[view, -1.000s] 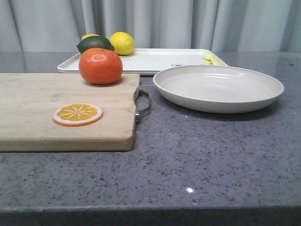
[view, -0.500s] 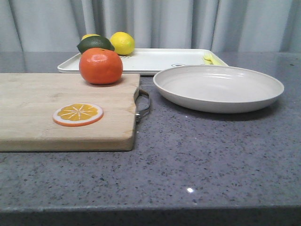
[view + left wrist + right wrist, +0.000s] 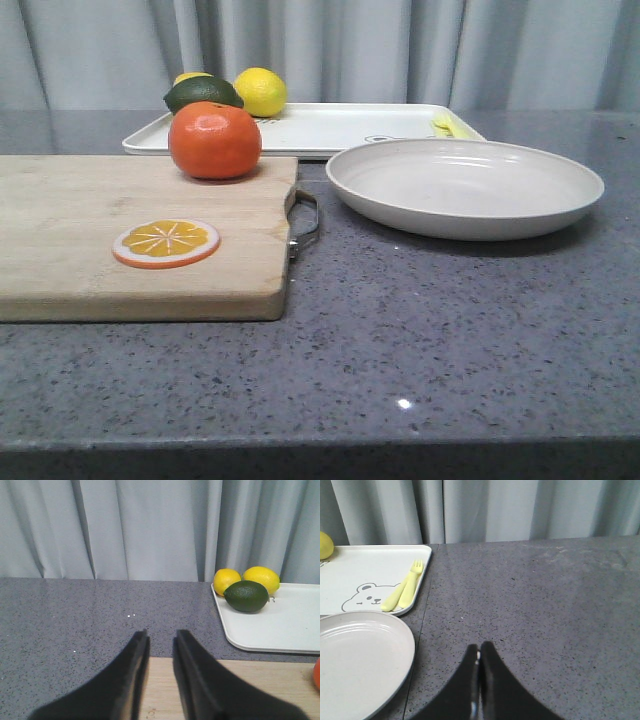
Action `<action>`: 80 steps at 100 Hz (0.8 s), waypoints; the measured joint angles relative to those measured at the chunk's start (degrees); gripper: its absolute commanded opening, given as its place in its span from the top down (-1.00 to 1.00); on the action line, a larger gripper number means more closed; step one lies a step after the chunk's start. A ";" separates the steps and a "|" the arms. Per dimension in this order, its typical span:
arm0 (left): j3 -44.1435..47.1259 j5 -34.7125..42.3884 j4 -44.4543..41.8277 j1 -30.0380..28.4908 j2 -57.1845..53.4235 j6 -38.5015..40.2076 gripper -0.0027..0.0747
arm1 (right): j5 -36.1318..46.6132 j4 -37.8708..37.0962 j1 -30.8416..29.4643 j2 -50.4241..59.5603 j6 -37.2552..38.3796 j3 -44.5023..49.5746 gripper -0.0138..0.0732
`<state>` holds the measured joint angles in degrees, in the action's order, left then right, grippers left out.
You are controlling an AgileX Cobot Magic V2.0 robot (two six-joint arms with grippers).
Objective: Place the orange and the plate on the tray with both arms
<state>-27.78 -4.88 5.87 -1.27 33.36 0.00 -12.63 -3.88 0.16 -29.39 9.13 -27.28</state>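
The orange [image 3: 214, 140] sits on the far right part of a wooden cutting board, just in front of the tray [image 3: 330, 125]. To its right the off-white plate [image 3: 465, 185] rests on the grey counter, also in front of the tray. Neither gripper shows in the front view. In the left wrist view my left gripper [image 3: 161, 634] hovers over the board's far edge, slightly open and empty; the tray [image 3: 280, 625] and a sliver of the orange [image 3: 317, 672] lie off to one side. My right gripper [image 3: 480, 647] is shut and empty above bare counter beside the plate [image 3: 355, 665].
The cutting board [image 3: 100, 230] with a metal handle [image 3: 305, 225] carries a flat orange slice [image 3: 166, 243]. On the tray's left end lie two lemons [image 3: 260, 90] and a dark green fruit [image 3: 203, 93]; a yellow fork [image 3: 407, 587] lies at its right end. A curtain hangs behind.
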 measured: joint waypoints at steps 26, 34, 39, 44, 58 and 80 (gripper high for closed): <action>-5.32 -3.09 0.13 0.00 5.75 0.00 -0.48 | 0.00 0.00 0.00 0.00 0.00 0.00 0.81; -7.46 -4.99 0.13 0.52 7.92 0.00 -0.56 | 0.00 0.00 0.00 0.00 0.00 0.00 0.81; -8.84 -6.16 0.13 1.51 9.54 0.00 -0.60 | 0.00 0.00 0.00 0.00 0.00 0.00 0.81; -10.23 -7.28 0.13 2.72 11.21 0.00 -0.65 | 0.00 0.00 0.00 0.00 0.00 0.00 0.81; -14.28 -9.16 0.13 6.86 16.48 0.00 -0.68 | 0.00 0.00 0.00 0.00 0.00 0.00 0.81; -22.72 -15.05 2.72 13.81 26.32 0.00 -0.67 | 0.00 0.00 0.00 0.00 0.00 0.00 0.81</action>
<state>-50.50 -19.93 8.59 12.55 59.67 0.00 -12.63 -3.88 0.16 -29.39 9.13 -27.28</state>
